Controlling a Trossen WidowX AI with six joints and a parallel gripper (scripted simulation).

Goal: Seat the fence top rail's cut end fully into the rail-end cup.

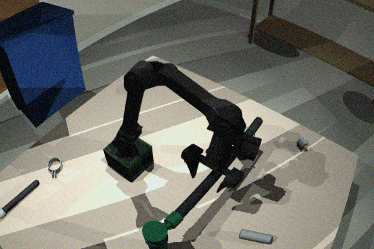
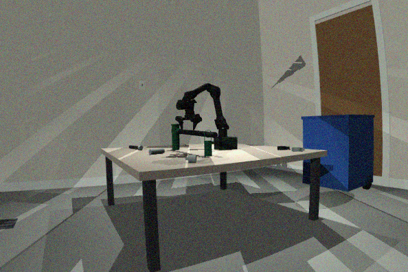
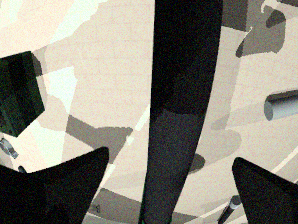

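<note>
The dark rail (image 1: 196,199) (image 2: 197,133) (image 3: 185,60) runs nearly level between the two posts. One end enters the green end cup (image 1: 173,220) beside the big green post (image 1: 155,231) (image 2: 175,137); how deep it sits cannot be told. The cup hangs high, near the post cap; the band is not clear. The far end sticks out past the thin loop cap on the small green post (image 2: 208,148). My gripper (image 1: 205,183) (image 2: 188,129) (image 3: 174,160) is wide open and empty, its fingertips just above the rail's level, with gaps on both sides in the wrist view.
A grey cylinder (image 1: 255,236) (image 2: 156,152) (image 3: 282,107) lies beside the rail. A small grey fitting (image 1: 302,143) (image 2: 191,159) lies past the small post. A dark rod (image 1: 21,196) and a metal ring clamp lie on the arm base's other side. A blue bin (image 1: 47,63) (image 2: 326,151) stands off the table.
</note>
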